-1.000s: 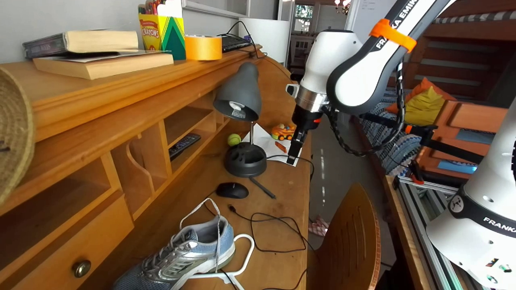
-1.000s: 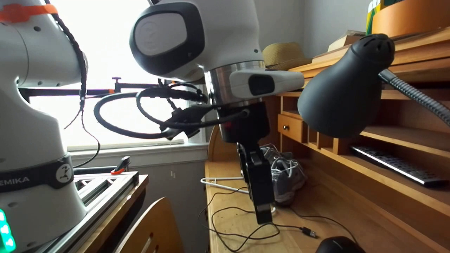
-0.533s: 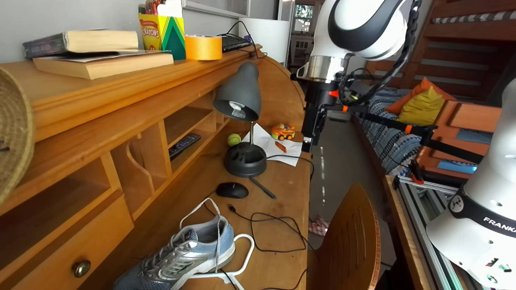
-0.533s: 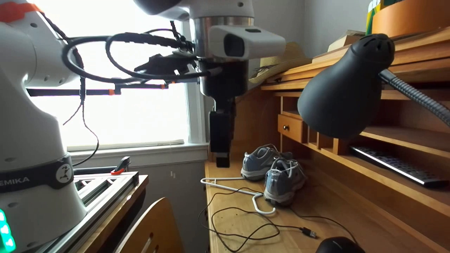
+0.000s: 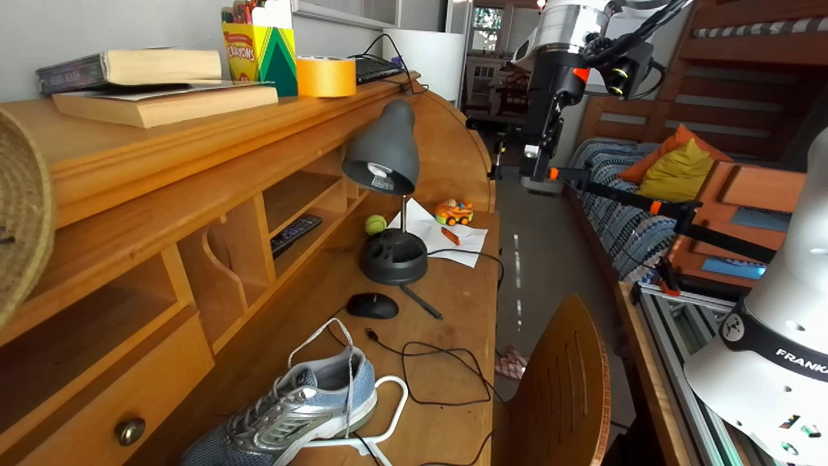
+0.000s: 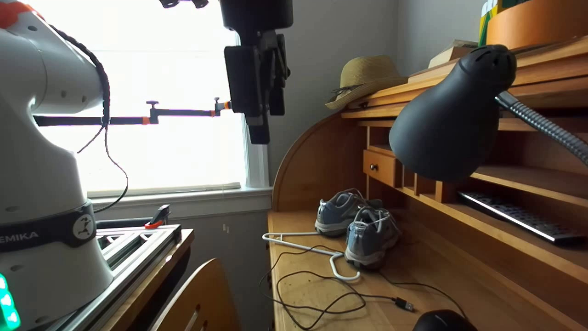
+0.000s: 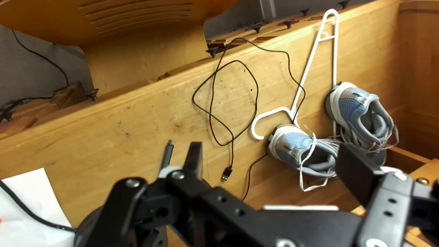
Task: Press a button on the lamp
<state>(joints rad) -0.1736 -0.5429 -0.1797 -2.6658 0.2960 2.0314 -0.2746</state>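
The lamp (image 5: 388, 155) stands on the desk, its dark grey cone shade tilted down over a round black base (image 5: 393, 262). Its shade (image 6: 452, 122) fills the right part of an exterior view. Only an edge of the base (image 7: 85, 224) peeks out behind my gripper in the wrist view. I cannot make out a button. My gripper (image 5: 535, 173) hangs in the air, well apart from the lamp and above desk height. Its fingers point down (image 6: 268, 126). In the wrist view the gripper (image 7: 272, 154) is open, with nothing held between its wide-set fingers.
A black mouse (image 5: 373, 306), a grey pen (image 5: 420, 302), a thin cable (image 5: 446, 349), a white hanger (image 6: 312, 248) and shoes (image 6: 367, 239) lie on the desk (image 5: 453, 323). Paper (image 5: 472, 243) and a toy car (image 5: 454, 211) sit beyond the lamp. A wooden chair (image 5: 563, 388) stands in front.
My gripper has risen from low beside the lamp and drawn away from it, up and clear of the desk. The lamp and desk items look unmoved.
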